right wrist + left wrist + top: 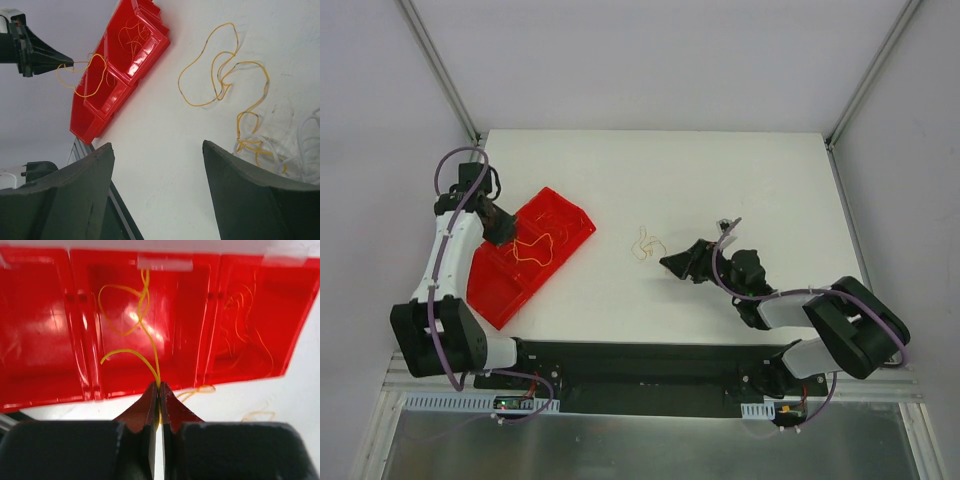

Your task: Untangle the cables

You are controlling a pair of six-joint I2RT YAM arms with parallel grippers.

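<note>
My left gripper (160,386) is shut on a thin yellow cable (145,335) and holds it over the middle compartment of the red tray (45,330). In the top view the left gripper (503,232) is above the tray (575,215), with the yellow cable (542,248) looping off it. A small clump of yellow and whitish cables (646,244) lies on the white table (740,170). In the right wrist view its yellow loop (220,75) and whitish strands (305,155) show. My right gripper (157,147) is open and empty, just right of the clump (672,262).
The red tray (100,110) has three compartments; the right one holds more thin orange strands (245,335). No strand lies on the table beside the tray's near wall. The dark base rail (640,365) runs along the near table edge.
</note>
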